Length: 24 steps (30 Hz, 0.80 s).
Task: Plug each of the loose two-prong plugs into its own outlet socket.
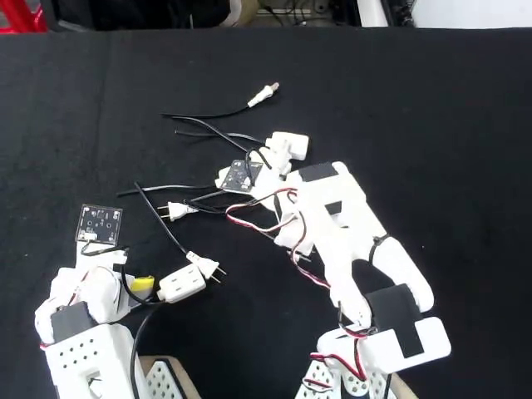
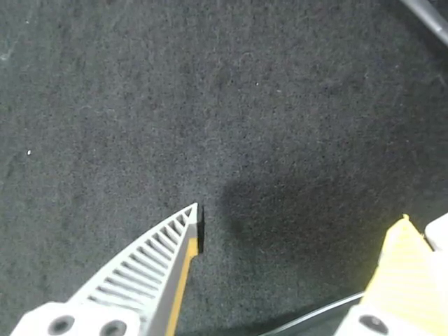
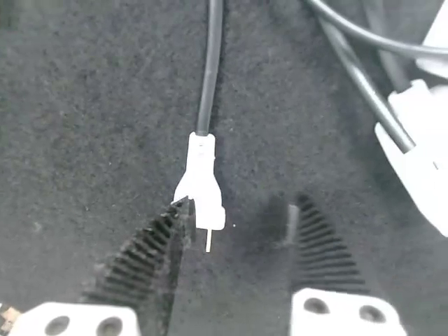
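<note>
My right gripper (image 3: 241, 203) is open low over the black cloth. A white two-prong plug (image 3: 201, 189) lies between its dark fingers, touching one of them, prongs towards the camera and black cable running away. In the high view this gripper (image 1: 281, 148) sits beside its own small camera board (image 1: 241, 176). A second camera board (image 1: 100, 223) sits at the left, on my left arm. Loose white plugs lie at the far middle (image 1: 264, 94), mid-left (image 1: 174, 210) and by a white block (image 1: 204, 268). My left gripper (image 2: 301, 213) is open over bare cloth.
Black cables (image 1: 199, 125) loop across the middle of the cloth between the plugs and boards. A white block (image 1: 181, 284) lies by the left arm's yellow finger (image 1: 143, 284). White parts (image 3: 420, 147) lie close beside the right gripper.
</note>
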Each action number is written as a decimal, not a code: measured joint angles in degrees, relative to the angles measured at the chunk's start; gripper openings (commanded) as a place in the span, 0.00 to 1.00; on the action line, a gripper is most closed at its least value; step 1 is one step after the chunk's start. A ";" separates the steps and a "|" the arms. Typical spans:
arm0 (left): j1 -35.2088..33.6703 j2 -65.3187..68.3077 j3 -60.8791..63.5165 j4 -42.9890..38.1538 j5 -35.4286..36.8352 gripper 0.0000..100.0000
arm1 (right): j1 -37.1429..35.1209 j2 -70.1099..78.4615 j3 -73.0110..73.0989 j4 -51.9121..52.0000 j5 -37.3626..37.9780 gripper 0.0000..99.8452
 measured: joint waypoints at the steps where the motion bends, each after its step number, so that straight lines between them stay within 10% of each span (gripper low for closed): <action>1: 0.00 0.00 0.00 0.00 0.00 0.40 | 0.09 0.00 0.00 0.00 0.00 0.12; 24: 0.00 0.00 0.00 0.00 0.00 0.40 | -2.20 7.56 0.00 0.09 -2.55 0.14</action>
